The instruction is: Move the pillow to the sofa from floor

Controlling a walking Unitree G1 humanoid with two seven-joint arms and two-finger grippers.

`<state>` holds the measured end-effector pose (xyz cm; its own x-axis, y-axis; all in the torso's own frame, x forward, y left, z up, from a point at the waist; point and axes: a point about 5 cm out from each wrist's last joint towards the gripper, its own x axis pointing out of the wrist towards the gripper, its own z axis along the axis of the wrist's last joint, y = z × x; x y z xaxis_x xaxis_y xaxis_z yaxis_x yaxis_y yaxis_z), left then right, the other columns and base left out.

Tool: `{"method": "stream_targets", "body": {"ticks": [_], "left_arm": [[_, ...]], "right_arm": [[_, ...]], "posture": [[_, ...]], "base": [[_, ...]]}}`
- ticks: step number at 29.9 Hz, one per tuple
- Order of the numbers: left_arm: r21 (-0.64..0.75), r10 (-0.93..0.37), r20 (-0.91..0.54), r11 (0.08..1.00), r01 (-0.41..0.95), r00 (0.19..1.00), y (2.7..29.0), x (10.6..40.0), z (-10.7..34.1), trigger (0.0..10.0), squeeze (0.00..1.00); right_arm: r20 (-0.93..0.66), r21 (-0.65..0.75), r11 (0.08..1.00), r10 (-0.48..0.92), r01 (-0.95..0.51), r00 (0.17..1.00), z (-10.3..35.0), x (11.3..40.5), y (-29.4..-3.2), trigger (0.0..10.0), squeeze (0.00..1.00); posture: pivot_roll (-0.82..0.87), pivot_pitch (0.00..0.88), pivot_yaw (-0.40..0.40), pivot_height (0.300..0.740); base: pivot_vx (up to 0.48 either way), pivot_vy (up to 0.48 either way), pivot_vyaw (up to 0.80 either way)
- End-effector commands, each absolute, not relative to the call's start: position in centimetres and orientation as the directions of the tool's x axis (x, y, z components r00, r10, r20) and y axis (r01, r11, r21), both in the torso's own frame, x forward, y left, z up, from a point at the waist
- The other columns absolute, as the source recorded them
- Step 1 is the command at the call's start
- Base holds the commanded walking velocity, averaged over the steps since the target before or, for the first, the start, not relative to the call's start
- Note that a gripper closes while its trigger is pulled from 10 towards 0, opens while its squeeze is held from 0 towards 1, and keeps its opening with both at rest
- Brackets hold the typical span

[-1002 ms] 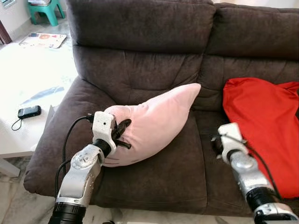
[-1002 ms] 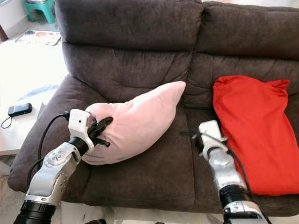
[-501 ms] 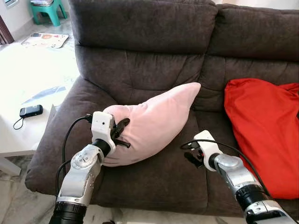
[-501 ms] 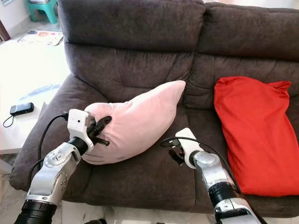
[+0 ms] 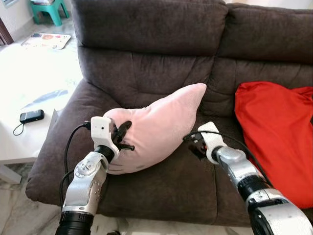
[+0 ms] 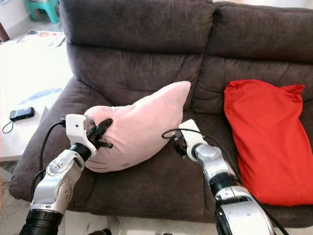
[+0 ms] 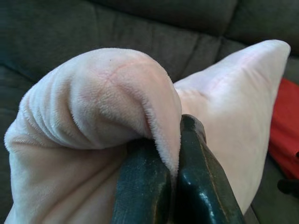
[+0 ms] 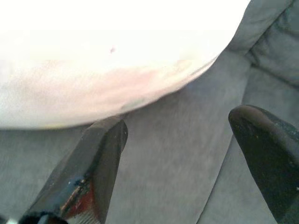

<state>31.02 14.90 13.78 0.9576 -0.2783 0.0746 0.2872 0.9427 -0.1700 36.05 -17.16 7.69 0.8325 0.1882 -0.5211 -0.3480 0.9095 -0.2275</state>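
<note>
A pink pillow (image 5: 159, 127) lies on the left seat of a dark brown sofa (image 5: 146, 54), leaning toward the backrest, one corner pointing up and to the right. The left gripper (image 5: 122, 139) pinches a fold of fabric at the pillow's left end, its fingers (image 7: 201, 186) pressed together on the plush. The right gripper (image 6: 178, 142) sits just beside the pillow's lower right edge, fingers (image 8: 100, 154) spread wide over bare seat, holding nothing.

The pillow looks to be already on the sofa, so what remains is probably bringing the open right gripper to its right side to shift it further, while the left keeps its hold. The risk: the pinch holds only a thin fold (not the body of the pillow), so a pull on it could drag the pillow toward the front edge of the seat, which lies close to the left arm. The right fingers could also snag the lower edge.

There is open cushion in front of the pillow and between it and a red cloth (image 5: 274, 132) on the right seat. To the left, a white tabletop (image 5: 34, 78) carrying a small black device (image 5: 31, 116) stands close to the sofa's armrest.
</note>
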Motion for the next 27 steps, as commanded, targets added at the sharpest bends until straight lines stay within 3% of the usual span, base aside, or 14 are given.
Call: {"method": "stream_targets", "body": {"ticks": [1,7,12,19,27], "left_arm": [[-0.215,-0.288,0.106,0.928,0.304,0.952,14.9,30.8,14.1,10.0,0.00],[-0.278,-0.439,0.094,0.850,0.447,0.893,13.8,29.5,14.2,10.0,0.00],[-0.318,-0.443,0.124,0.830,0.459,0.888,14.2,29.5,14.9,10.0,0.00],[-0.380,-0.210,0.142,0.891,0.250,0.967,17.2,30.5,15.2,10.0,0.00],[-0.506,0.100,0.171,0.862,0.000,0.980,20.5,30.5,15.7,10.0,0.00]], "right_arm": [[-0.503,-0.245,0.921,0.145,-0.301,0.852,8.1,36.5,-17.5,10.0,0.00],[-0.429,-0.268,0.923,0.142,-0.276,0.892,10.8,38.3,-15.8,10.0,0.00],[-0.377,-0.286,0.918,0.156,-0.275,0.913,12.5,39.2,-14.6,10.0,0.00],[-0.335,-0.302,0.905,0.194,-0.300,0.922,13.8,39.8,-13.0,10.0,0.00],[-0.219,-0.269,0.919,0.234,-0.290,0.947,16.2,40.5,-11.7,10.0,0.00]], "posture": [[0.10,0.124,-0.087,0.740],[0.12,0.126,-0.092,0.740],[0.13,0.126,-0.095,0.740],[0.14,0.129,-0.101,0.740],[0.15,0.133,-0.102,0.740]], "base": [[0.000,0.000,0.00],[0.000,0.000,0.00],[0.000,0.000,0.00],[0.000,0.000,0.00],[0.000,0.000,0.00]]}}
